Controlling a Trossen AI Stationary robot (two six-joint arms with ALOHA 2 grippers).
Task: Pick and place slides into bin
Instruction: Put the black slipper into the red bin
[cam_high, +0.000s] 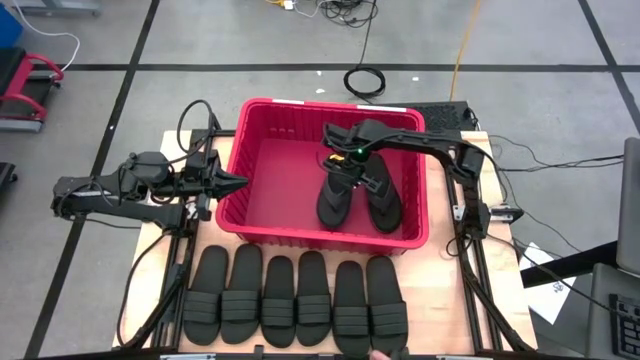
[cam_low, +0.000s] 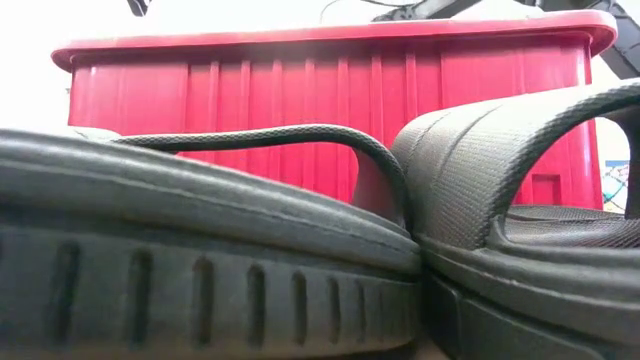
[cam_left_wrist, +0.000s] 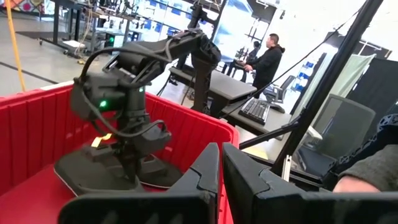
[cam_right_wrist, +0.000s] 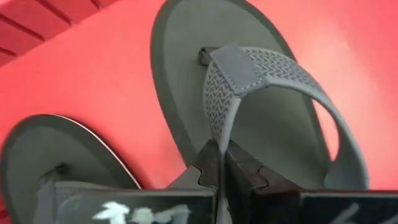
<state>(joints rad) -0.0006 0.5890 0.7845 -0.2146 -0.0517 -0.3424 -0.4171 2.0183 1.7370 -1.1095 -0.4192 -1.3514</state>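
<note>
Slides: right pincer pinches 1 flip-flop's strap inside bin; left pincer closed.

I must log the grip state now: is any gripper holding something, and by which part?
The right gripper, inside the bin, is shut on the strap of one flip-flop. The left gripper, beside the bin, is shut and holds nothing.

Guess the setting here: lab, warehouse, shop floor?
Probably a robotics lab or workshop. The left wrist view shows desks with a keyboard and a person at a workstation. From above, the table stands on a grey floor with black tape lines and loose cables.
</note>
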